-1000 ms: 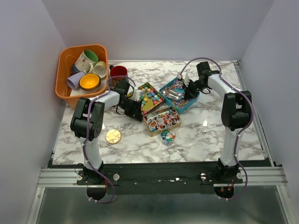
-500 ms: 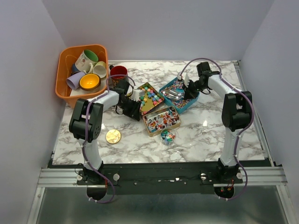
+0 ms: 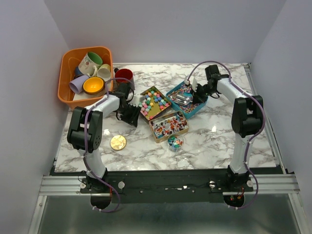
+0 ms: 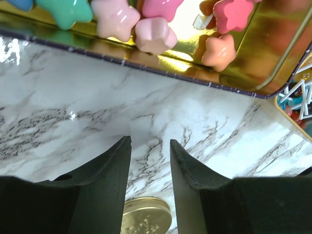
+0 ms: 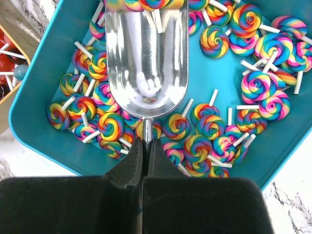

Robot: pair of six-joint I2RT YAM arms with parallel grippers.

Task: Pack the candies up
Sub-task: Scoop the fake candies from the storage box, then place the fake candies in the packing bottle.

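Note:
Pastel star-shaped candies (image 4: 156, 34) lie in a gold tin (image 3: 155, 102), whose rim (image 4: 146, 68) shows in the left wrist view. My left gripper (image 3: 130, 113) (image 4: 150, 141) is open and empty over bare marble just left of that tin. Rainbow swirl lollipops (image 5: 258, 85) fill a teal tin (image 3: 187, 100). My right gripper (image 3: 199, 92) (image 5: 145, 146) is shut on the handle of a silver scoop (image 5: 146, 58), whose bowl, with some lollipops at its far end, rests among the lollipops. A third tin (image 3: 168, 124) holds red and white candies. A small jar (image 3: 174, 142) holds mixed candies.
A flat gold lid (image 3: 118, 142) (image 4: 145, 217) lies on the marble near the left arm. An orange basket (image 3: 68, 92) with several mugs stands at the back left. A red mug (image 3: 124, 75) stands beside it.
My left gripper has drawn back to the left, away from the gold tin. The right gripper and scoop have not moved.

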